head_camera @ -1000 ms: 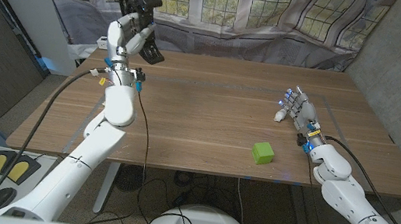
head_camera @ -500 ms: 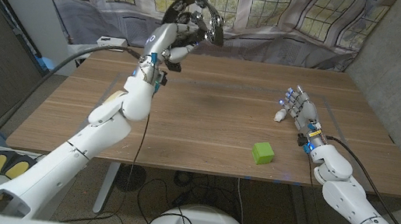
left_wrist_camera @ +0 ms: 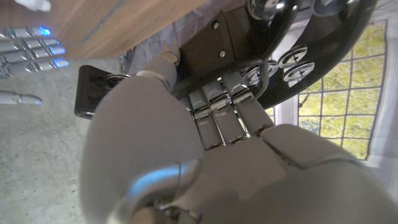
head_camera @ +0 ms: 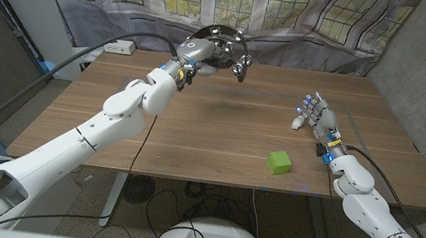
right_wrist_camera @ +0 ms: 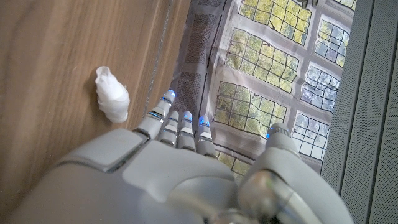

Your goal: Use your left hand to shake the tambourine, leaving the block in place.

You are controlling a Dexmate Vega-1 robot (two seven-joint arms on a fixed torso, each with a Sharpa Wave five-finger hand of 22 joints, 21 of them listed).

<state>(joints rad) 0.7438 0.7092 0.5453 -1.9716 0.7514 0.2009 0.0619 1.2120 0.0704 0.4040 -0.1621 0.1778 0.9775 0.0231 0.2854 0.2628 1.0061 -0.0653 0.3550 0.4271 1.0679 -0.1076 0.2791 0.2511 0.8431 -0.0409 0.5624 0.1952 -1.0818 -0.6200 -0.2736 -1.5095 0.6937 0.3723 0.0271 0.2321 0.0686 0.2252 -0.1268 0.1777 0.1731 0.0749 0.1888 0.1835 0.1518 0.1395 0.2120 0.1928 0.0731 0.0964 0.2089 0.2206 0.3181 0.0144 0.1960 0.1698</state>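
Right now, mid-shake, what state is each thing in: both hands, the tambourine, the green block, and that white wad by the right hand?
Left hand: raised above the table's far side, gripping the tambourine.
Black tambourine with metal jingles: held in the air, off the table.
Green block: sitting on the wooden table, untouched.
Right hand: holding nothing, fingers extended.
White crumpled wad: lying on the table beside the right hand's fingertips.

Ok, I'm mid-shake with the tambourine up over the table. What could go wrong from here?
The left hand holds the tambourine by its handle, so hard swings might loosen that hold and drop it onto the table. A wider arc toward the right hand, or a fall, could nudge the green block, which has to stay put.
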